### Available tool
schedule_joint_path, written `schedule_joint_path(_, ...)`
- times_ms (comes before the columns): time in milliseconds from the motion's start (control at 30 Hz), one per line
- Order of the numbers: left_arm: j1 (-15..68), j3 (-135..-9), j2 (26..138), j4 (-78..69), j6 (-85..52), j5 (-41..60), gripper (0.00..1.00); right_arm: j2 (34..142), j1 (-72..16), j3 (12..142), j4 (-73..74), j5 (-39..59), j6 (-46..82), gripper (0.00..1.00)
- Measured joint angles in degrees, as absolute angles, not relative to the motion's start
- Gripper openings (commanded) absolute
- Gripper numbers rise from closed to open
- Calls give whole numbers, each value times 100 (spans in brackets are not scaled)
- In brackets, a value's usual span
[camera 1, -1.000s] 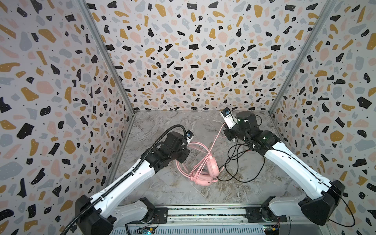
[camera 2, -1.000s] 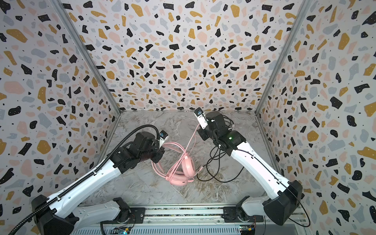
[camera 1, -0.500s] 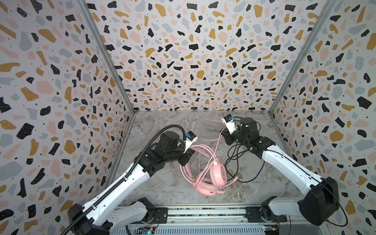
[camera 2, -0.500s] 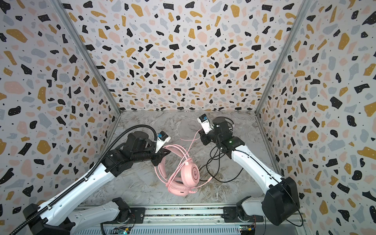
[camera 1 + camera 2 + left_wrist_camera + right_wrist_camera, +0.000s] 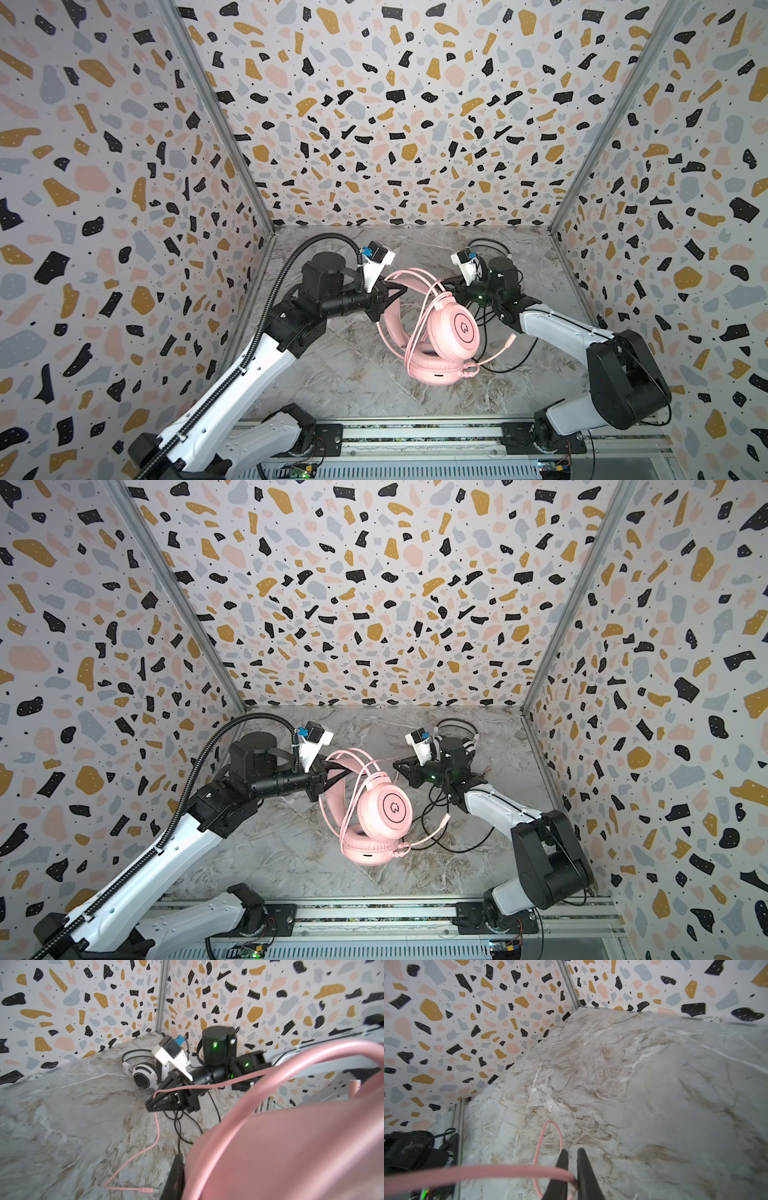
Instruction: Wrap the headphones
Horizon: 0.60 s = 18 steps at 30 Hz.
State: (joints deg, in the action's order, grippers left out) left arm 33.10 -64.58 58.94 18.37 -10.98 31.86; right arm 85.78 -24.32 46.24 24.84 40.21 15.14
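Overall light: bright, even and diffuse in both top views; the speckled walls [image 5: 374, 124] are evenly lit.
Shadows: soft and faint on the table [image 5: 332, 374] just under the pink headphones [image 5: 455, 328].
Sheen: a gentle highlight on the pink headphones' round earcup.
Left wrist focus: the pink headphones fill the near side as a soft blur; the white-and-black headphones [image 5: 143, 1077] beyond them read fairly sharp.
Right wrist focus: the pink cable [image 5: 488, 1172] close to the lens is smeared; wall specks streak slightly.
Distortion: corner posts [image 5: 226, 124] splay outward above the pink headphones in both top views.

Both top views high over front, sharing whole table [image 5: 353, 374], wrist views low, close
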Motion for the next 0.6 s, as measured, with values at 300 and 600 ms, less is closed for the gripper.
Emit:
schedule_joint_path(300, 3306, -7041, 5992, 1590, -1745, 3234, 0, 8932, -2952, 4580, 3607, 4047, 2115, 8)
schedule_joint_path(600, 3304, -7057, 6219, 1428, -2217, 3052, 0, 9185, -3448, 4331, 4244, 3411, 2613, 2)
